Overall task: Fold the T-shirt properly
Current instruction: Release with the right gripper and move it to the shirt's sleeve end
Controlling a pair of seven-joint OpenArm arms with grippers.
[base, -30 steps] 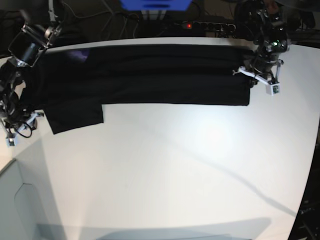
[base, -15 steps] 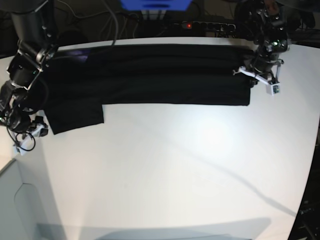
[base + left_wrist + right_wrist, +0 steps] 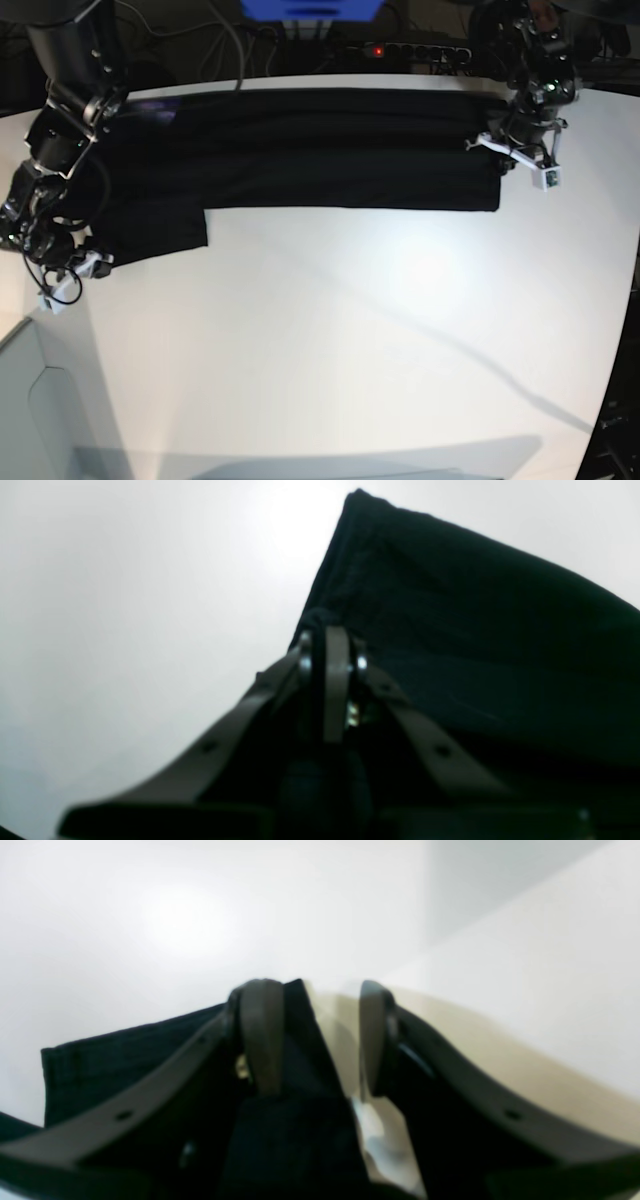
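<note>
Your white table (image 3: 350,330) carried the T-shirt (image 3: 300,150), which lay as a long black band along the far edge, with one sleeve hanging toward the near-left side. At the far-right corner your left gripper (image 3: 330,650) was clenched on the T-shirt's edge (image 3: 450,630), with cloth pinched between the jaws. At the left edge your right gripper (image 3: 310,1035) stood released, its jaws partly apart, with one finger (image 3: 260,1030) touching the sleeve corner (image 3: 100,1065).

A robotics lab: a white bench (image 3: 330,340), tangled cables (image 3: 215,35) and a power strip (image 3: 405,50) behind it.
</note>
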